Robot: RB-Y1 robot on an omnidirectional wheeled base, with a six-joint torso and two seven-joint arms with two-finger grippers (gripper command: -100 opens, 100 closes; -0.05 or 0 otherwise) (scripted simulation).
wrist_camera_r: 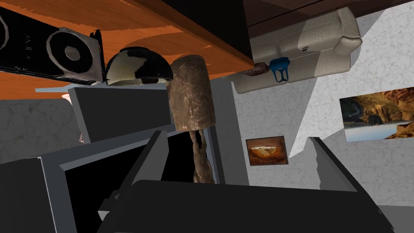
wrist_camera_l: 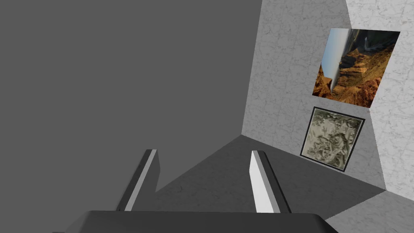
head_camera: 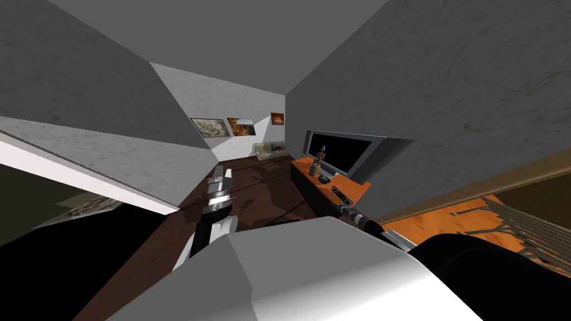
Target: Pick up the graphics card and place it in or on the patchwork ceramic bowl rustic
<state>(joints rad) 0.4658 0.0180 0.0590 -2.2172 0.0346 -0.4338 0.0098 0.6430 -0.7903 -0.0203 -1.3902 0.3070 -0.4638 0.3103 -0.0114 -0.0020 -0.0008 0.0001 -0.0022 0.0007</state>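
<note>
The graphics card (wrist_camera_r: 48, 52) is a black box with round fans, lying on the orange TV stand (head_camera: 357, 189); in the head view the card (head_camera: 339, 193) is a small dark shape. Right beside it sits the bowl (wrist_camera_r: 137, 68), patched black and cream, small in the head view (head_camera: 323, 178). My right gripper (head_camera: 342, 208) hovers at the stand's near end, just short of the card. In its wrist view the right gripper (wrist_camera_r: 238, 162) is open with nothing between its fingers. My left gripper (head_camera: 223, 173) is raised over the dark floor, open (wrist_camera_l: 202, 182) and empty.
A brown wooden figure (wrist_camera_r: 192, 101) stands past the bowl, in front of the TV (head_camera: 340, 153). A beige sofa (head_camera: 270, 150) sits at the room's far end under framed pictures. A grey wall runs behind the stand.
</note>
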